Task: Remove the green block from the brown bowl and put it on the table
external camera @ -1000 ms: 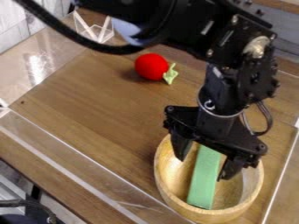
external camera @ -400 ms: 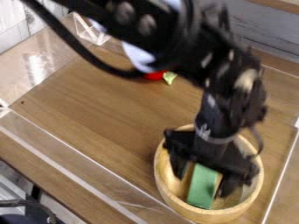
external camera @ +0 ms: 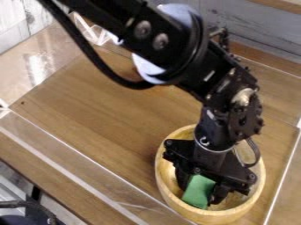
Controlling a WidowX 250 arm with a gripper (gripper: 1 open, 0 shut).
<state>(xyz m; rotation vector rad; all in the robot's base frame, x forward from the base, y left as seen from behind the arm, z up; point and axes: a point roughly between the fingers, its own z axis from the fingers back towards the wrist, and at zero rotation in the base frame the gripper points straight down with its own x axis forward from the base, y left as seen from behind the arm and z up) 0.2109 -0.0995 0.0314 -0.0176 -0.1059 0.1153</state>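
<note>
The brown bowl (external camera: 168,180) sits on the table (external camera: 94,114) at the front right. In it lies the green block (external camera: 199,188), with only a short light-green piece showing. My gripper (external camera: 206,186) reaches straight down into the bowl, and its dark fingers (external camera: 180,178) stand on either side of the block, close against it. Whether they press on the block does not show. The block rests low in the bowl, and the black arm covers the rest of it and much of the bowl's inside.
Low clear plastic walls (external camera: 47,149) run along the table's left and front edges. The bulky black arm (external camera: 177,53) stretches from the upper left across the middle of the table, hiding what lies behind it.
The gripper has sunk deeper into the bowl over the block. Its fingers have drawn closer together around the block, and less of the green shows.
</note>
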